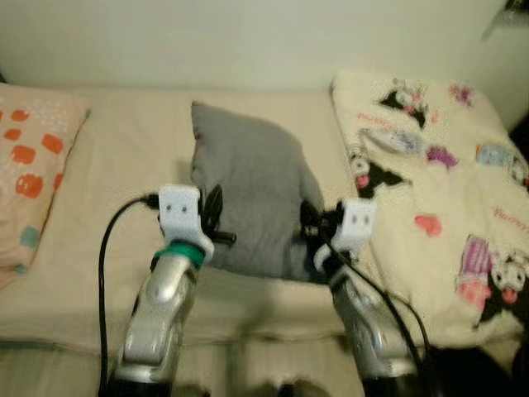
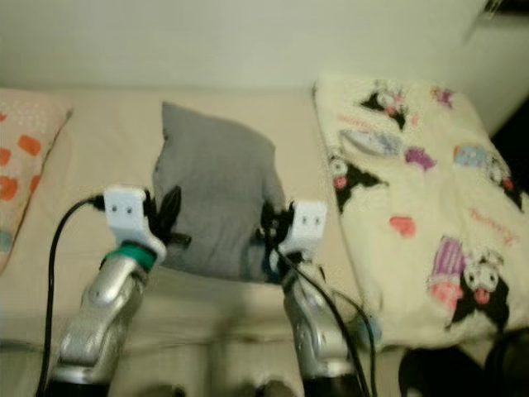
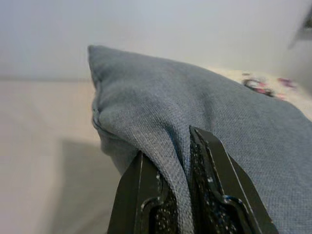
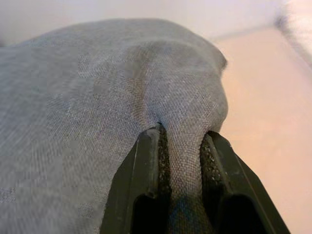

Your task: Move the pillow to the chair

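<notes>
Both grippers pinch the grey pillow [image 1: 252,194] over the bed [image 1: 132,165]: left gripper [image 3: 178,195] clamps its left edge, right gripper [image 4: 180,187] its right edge; a cartoon blanket [image 1: 438,182] lies beside it, a spotted pillow [image 1: 33,174] opposite

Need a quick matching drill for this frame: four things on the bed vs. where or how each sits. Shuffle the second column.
Things:
1. grey pillow
2. cartoon-print blanket
3. orange-spotted pillow
4. left gripper

States:
A. at the robot's far left on the bed
B. pinched on both sides by the grippers
C. spread over the bed's right side
D. shut on a fabric fold

Pairs: 1-B, 2-C, 3-A, 4-D
</notes>
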You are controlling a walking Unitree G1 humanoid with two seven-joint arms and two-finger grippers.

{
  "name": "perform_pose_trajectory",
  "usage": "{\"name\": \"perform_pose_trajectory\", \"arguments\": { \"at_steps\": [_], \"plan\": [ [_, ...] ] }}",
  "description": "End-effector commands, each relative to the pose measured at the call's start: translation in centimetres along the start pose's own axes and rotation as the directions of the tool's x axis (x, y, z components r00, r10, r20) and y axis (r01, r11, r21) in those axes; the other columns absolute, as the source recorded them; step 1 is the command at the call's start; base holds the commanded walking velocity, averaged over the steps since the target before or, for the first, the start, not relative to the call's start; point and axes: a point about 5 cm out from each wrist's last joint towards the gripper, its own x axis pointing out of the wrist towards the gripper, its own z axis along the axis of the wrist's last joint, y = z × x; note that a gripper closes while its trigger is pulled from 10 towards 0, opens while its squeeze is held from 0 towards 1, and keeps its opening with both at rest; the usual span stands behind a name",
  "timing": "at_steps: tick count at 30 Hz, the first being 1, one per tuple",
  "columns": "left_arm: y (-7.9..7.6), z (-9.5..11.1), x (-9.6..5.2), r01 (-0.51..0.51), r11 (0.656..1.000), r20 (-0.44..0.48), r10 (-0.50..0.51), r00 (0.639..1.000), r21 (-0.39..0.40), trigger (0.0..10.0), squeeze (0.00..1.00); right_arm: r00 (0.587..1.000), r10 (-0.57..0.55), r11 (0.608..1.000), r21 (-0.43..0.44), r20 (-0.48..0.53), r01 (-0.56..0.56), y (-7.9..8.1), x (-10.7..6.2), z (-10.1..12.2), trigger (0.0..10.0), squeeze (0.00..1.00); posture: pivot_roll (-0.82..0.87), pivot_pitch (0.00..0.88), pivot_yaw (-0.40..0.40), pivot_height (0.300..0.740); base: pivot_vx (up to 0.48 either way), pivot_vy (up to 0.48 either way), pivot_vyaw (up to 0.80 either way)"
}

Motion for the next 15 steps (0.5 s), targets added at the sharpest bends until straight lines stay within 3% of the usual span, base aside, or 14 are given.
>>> {"name": "perform_pose_trajectory", "arguments": {
  "at_steps": [1, 6, 9, 15],
  "plan": [
    [-0.36, 0.84, 0.01, 0.011, 1.000, 0.044, -0.011, 0.999, -0.005, 10.0, 0.00, 1.000, -0.023, 0.999, 0.049, 0.009, 0.023, 0.46, -0.28, -0.33, 10.0, 0.00, 0.07, 0.052, 0.038, 0.740, 0.000, 0.480, 0.00],
    [-0.42, 0.86, 0.06, 0.016, 1.000, 0.044, -0.016, 0.999, -0.004, 10.0, 0.00, 1.000, -0.030, 0.998, 0.052, 0.009, 0.030, 0.31, -0.33, -0.37, 10.0, 0.00, 0.07, 0.052, 0.040, 0.740, 0.000, 0.480, 0.00],
    [-0.50, 0.97, 0.05, 0.033, 0.999, 0.046, -0.033, 0.998, 0.017, 10.0, 0.00, 0.999, -0.033, 0.998, 0.054, 0.009, 0.032, 0.28, -0.35, -0.41, 10.0, 0.00, 0.07, 0.052, 0.042, 0.740, 0.000, 0.000, 0.00],
    [-0.82, 0.84, -0.03, 0.074, 0.997, 0.017, -0.075, 0.997, 0.027, 10.0, 0.00, 0.999, -0.037, 0.998, 0.059, 0.010, 0.037, 0.30, -0.42, -0.46, 10.0, 0.00, 0.07, 0.050, 0.046, 0.740, 0.000, -0.480, 0.00]
  ]
}}
